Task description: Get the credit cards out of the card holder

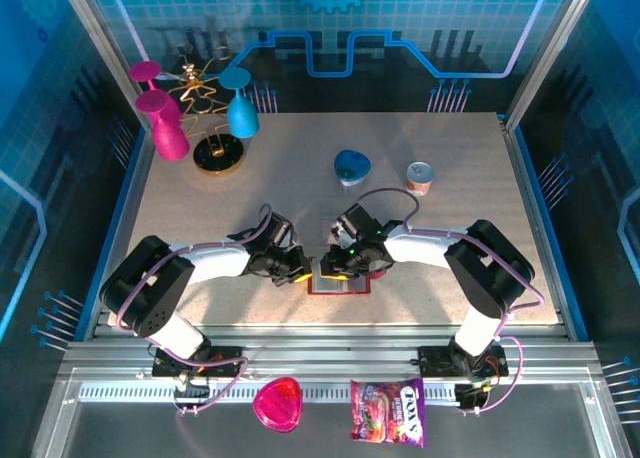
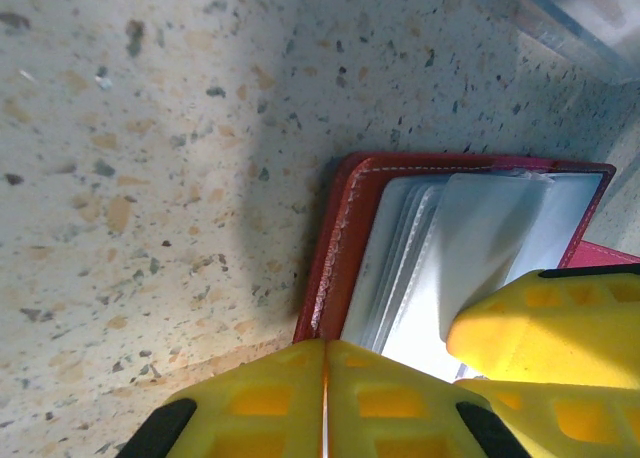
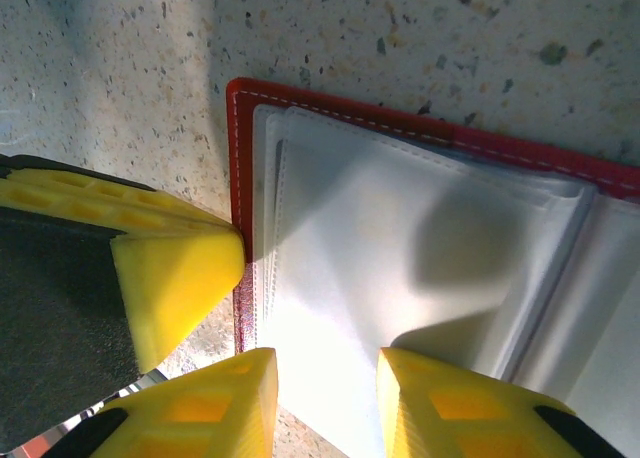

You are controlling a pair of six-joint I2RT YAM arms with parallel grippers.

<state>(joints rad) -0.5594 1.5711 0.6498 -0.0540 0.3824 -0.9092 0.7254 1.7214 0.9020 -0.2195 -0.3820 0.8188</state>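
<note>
The dark red card holder [image 1: 340, 281] lies open on the speckled table near the front edge, between my two grippers. Its red cover edge [image 2: 335, 228] and pale inner pockets [image 3: 400, 248] face up. The credit cards are hidden inside the pockets. My left gripper [image 2: 325, 346] is shut, its tips resting at the holder's left red edge [image 3: 238, 178]. My right gripper [image 3: 325, 373] hovers over the pale pocket page with its jaws apart and nothing pinched between them. One of its yellow fingers [image 2: 540, 323] shows in the left wrist view.
A blue heart-shaped dish [image 1: 351, 165] and a small cup [image 1: 419, 177] stand farther back. Pink and blue glasses hang on a gold rack [image 1: 215, 108] at the back left. A pink heart dish [image 1: 278, 403] and a candy bag [image 1: 388, 413] lie in front of the arm bases. A clear tray corner [image 2: 560, 13] is close by.
</note>
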